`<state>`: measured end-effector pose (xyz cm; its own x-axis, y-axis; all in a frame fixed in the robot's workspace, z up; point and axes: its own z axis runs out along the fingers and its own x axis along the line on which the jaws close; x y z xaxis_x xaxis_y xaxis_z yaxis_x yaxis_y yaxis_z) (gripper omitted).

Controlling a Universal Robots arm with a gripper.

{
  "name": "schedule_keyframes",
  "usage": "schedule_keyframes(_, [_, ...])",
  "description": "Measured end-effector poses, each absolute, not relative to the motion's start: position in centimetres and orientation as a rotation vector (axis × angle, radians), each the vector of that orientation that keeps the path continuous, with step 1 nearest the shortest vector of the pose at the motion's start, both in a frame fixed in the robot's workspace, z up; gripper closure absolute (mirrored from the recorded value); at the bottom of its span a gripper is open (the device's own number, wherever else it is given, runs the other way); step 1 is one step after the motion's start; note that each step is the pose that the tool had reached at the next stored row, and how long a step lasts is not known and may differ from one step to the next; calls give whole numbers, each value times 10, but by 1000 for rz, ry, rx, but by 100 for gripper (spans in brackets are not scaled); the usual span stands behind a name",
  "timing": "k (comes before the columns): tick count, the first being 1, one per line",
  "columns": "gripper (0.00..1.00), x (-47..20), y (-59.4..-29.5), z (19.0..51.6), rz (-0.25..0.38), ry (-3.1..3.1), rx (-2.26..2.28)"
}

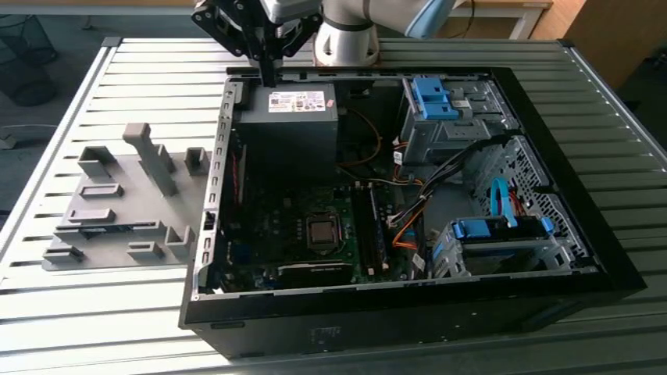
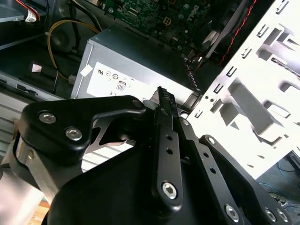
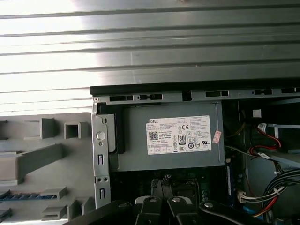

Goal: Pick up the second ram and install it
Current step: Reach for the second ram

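place: robotics lab | evidence: slatted metal bench [image 1: 94,308], opened computer case [image 1: 396,314]

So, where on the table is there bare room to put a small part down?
Bare table slats lie between the grey fixture plate and the arm's end of the table, and again on the plate's camera side. A strip runs along the computer case on the exterior view's right. Inside the case, cables and drive cages crowd it.

Arm [image 1: 349,35] bent low, jaws closed together; pointing straight down
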<state>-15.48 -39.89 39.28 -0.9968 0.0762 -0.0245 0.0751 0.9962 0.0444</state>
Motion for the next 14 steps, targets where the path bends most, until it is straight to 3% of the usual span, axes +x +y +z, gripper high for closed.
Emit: schedule_keyframes(14, [89, -168, -399, 392, 68, 3113, 118])
